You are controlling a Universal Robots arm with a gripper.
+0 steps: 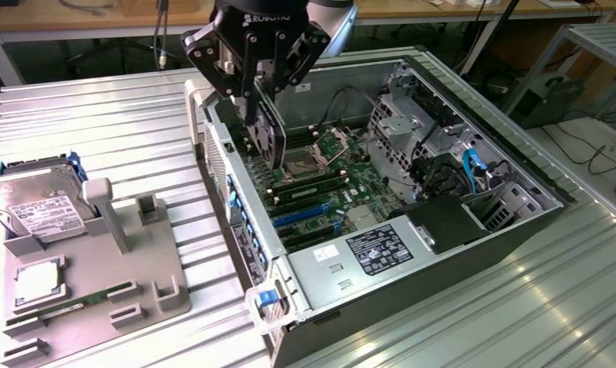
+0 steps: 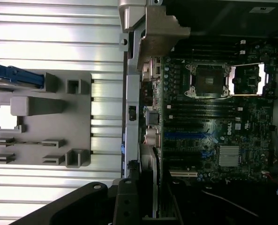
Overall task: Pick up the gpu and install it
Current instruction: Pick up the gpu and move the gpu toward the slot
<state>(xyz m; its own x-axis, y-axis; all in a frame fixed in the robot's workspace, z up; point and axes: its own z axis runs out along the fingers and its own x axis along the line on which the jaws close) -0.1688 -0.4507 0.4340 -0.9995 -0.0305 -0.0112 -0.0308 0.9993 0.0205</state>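
The gpu point(image 1: 268, 134) hangs on edge from my gripper point(image 1: 255, 88), which is shut on its upper edge. It is a dark card held upright over the rear-left part of the open computer case point(image 1: 522, 180), just above the motherboard point(image 1: 338, 192). The blue expansion slots point(image 1: 302, 216) lie lower on the board, toward the case front. In the wrist view the gpu point(image 2: 155, 187) is seen edge-on with its pale bracket strip. It sits between the dark fingers point(image 2: 124, 206), beside the case's rear wall point(image 2: 129, 117) and over the motherboard point(image 2: 223, 117).
A grey parts fixture point(image 1: 133, 299) lies on the ribbed metal table at the exterior view's left. It holds a silver hard drive point(image 1: 31, 203) and a narrow memory stick point(image 1: 72, 307). Inside the case are a power supply point(image 1: 380, 249), cables point(image 1: 472, 172) and drive cages point(image 1: 410, 115).
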